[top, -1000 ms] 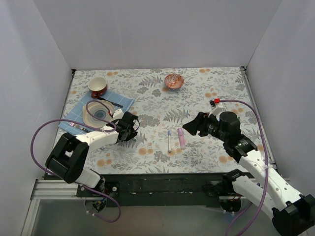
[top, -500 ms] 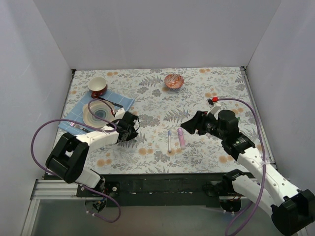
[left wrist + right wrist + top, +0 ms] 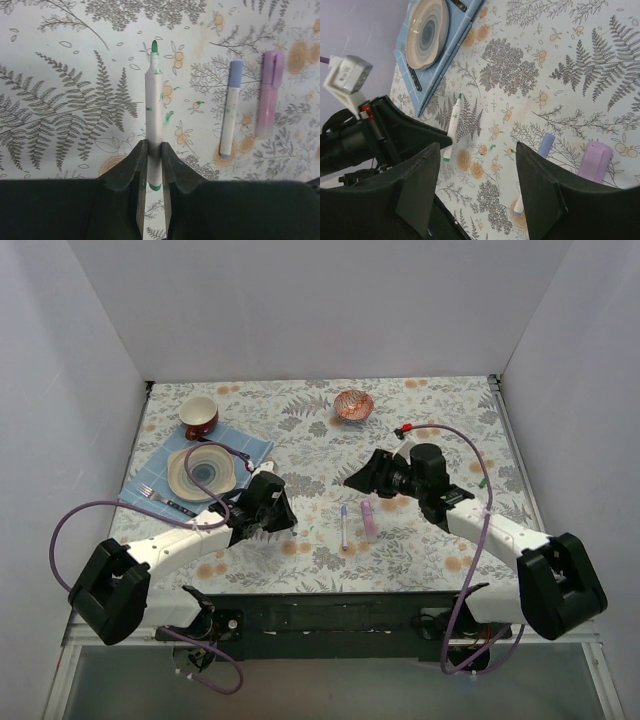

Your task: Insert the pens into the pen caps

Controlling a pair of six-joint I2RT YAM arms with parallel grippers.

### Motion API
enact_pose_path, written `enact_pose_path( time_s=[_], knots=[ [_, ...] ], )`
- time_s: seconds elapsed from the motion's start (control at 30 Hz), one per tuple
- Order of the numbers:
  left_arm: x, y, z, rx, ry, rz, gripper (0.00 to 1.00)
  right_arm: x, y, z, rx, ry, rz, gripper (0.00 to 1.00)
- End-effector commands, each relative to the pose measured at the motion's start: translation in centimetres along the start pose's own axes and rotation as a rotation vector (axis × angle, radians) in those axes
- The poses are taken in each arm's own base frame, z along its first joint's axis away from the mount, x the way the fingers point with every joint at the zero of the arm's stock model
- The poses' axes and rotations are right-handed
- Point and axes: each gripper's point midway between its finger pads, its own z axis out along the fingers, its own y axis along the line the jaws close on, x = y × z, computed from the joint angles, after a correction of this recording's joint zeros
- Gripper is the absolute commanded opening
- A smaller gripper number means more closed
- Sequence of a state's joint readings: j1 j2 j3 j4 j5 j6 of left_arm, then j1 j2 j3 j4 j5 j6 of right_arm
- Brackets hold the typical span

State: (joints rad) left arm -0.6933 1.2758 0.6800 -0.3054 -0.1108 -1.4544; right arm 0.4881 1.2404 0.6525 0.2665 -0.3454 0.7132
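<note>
- While the left gripper [image 3: 154, 146] is clamped on the green-tipped pen [image 3: 152, 100], treat that pen as the workpiece. The jaws are closed on the rear of the white barrel, and the bare green tip points to 12 o'clock in the left wrist view.
- Location, overhead view: the held pen sits low over the floral tablecloth [image 3: 320, 445], at about 8 o'clock from the table centre.
- The right gripper [image 3: 362, 472] hovers with its jaws spread and nothing between them, at 12 o'clock from the two pens lying on the cloth.
- The purple-capped pen [image 3: 230, 112] and the pink marker [image 3: 268, 95] lie side by side at 3 o'clock from the held pen. Both appear capped, so the green pen is judged the only one left.
- A small green item [image 3: 483, 483] lies at 3 o'clock from the right gripper, near the table edge. It may be the green cap, but it is too small to confirm.
- Procedure: have the right gripper grasp the cap across its closed end, leaving the mouth free.
- Turn the mouth to face the green tip, bring both axes into one line, then push straight.
- Caution: the long unsupported barrel may tilt under side load.
- Keep both arms clear of the two lying pens.
</note>
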Motion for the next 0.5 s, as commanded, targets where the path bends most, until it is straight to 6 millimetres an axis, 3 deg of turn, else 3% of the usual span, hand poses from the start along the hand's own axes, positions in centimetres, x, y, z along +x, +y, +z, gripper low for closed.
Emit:
enact_pose_path(
  time_s=[0.0, 0.17, 0.33, 0.47],
  knots=[
    [-0.7, -3.2, -1.6, 0.16, -0.031, 0.047, 0.0, -0.5, 3.3, 2.6, -0.125, 0.015, 0.02, 0.68],
    [-1.2, -5.3, -2.7, 0.289, -0.066, 0.049, 0.0, 1.5, 5.1, 4.6, -0.185, 0.075, 0.047, 0.68],
    [-1.2, -6.6, -3.3, 0.355, -0.068, 0.061, 0.0, 3.8, 5.5, 6.4, -0.202, 0.132, 0.097, 0.67],
    [-1.1, -7.3, -3.6, 0.389, -0.07, 0.066, 0.0, 4.5, 5.8, 7.5, -0.201, 0.147, 0.116, 0.66]
  ],
)
